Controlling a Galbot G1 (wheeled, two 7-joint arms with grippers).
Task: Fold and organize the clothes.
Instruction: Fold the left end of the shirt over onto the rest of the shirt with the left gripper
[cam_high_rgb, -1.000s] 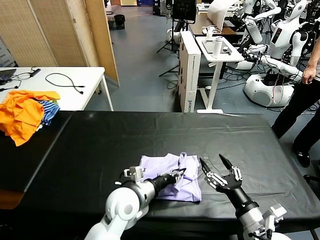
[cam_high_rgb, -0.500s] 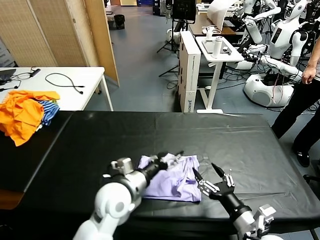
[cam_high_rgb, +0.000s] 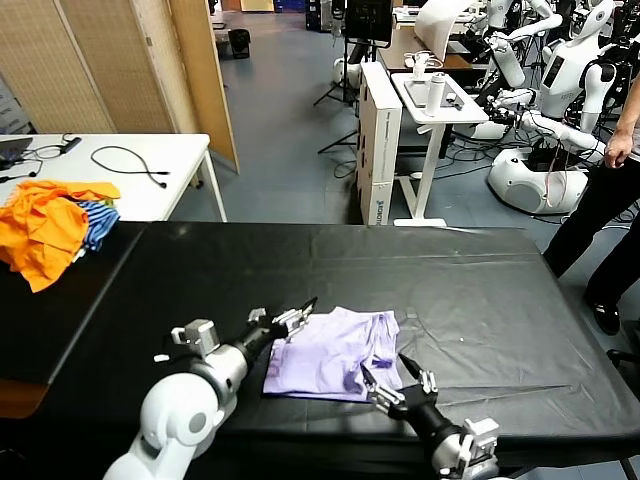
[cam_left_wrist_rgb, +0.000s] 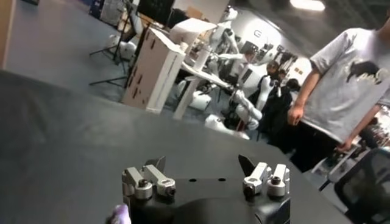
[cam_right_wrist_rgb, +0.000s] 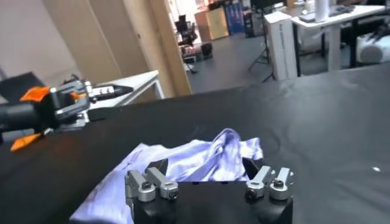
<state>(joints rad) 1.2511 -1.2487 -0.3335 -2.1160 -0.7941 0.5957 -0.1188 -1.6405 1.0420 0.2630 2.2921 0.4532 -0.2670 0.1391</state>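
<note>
**A:** Where does the T-shirt (cam_high_rgb: 335, 354) sit against each end effector?

**B:** It lies on the black tabletop (cam_high_rgb: 200, 290), near the front edge. The left end effector (cam_high_rgb: 296, 319) is just beside its upper left corner, fingers spread apart with nothing between them. The right end effector (cam_high_rgb: 392, 383) is at the shirt's front right corner, also spread open and holding nothing.

**A:** Are they touching the cloth?

**B:** I cannot tell for either. In the right wrist view the shirt (cam_right_wrist_rgb: 195, 161) lies just beyond the open fingers (cam_right_wrist_rgb: 149, 182), partly hidden behind the end effector's body.

**A:** Anything else cut off or unclear?

**B:** The left wrist view shows only a tiny lavender scrap at the picture's lower edge; the rest of the shirt is out of sight there. The print's pattern is too small to read.

**A:** And how does the shirt look?

**B:** Pale lavender, thin, folded into a rough, rumpled rectangle. A raised ridge of fabric runs along its right side, with darker purple showing in the creases.

**A:** Other clothes?

**B:** An orange and blue-striped heap (cam_high_rgb: 50, 225) sits well apart at the far left.
</note>
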